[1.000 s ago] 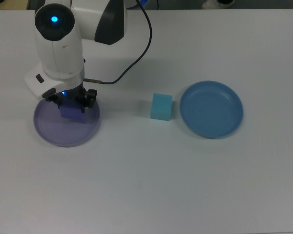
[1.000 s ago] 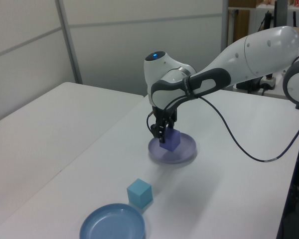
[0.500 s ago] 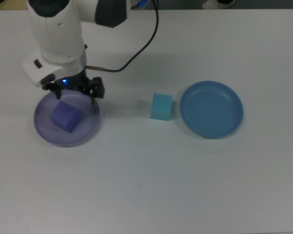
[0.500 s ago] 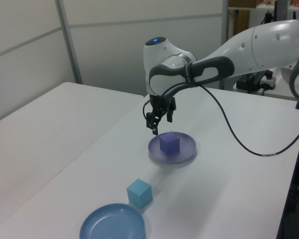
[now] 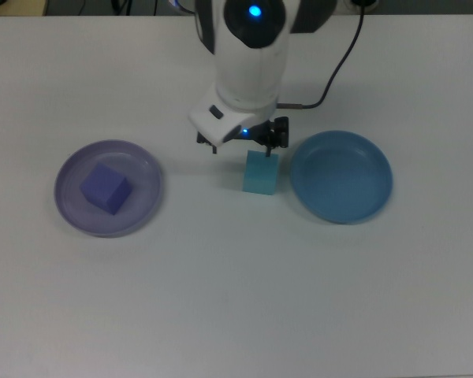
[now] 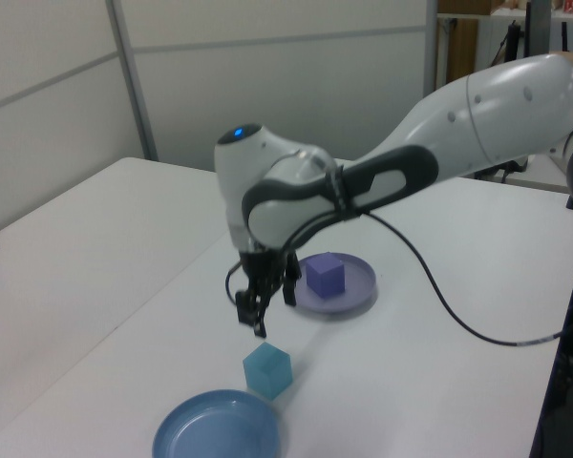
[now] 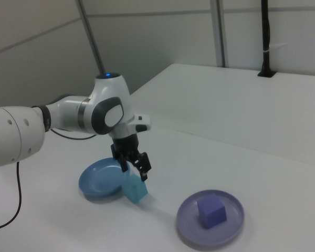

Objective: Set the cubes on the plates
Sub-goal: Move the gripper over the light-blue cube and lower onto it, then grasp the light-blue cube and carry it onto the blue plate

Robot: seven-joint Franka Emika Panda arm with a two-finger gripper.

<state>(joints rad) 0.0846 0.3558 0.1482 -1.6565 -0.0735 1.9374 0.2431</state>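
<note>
- Since a second ago, the gripper (image 5: 244, 146) has released the purple-blue cube (image 5: 105, 189) onto the lavender plate (image 5: 146, 169) and swung across to hover over the turquoise cube (image 5: 260, 173), fingers apart and empty.
- That cube sits on the table, just at the blue plate's (image 5: 378, 185) nine o'clock in the top view.
- Risk: descending off-centre, one finger could clip the light foam cube, knocking it askew or against the plate rim.
</note>
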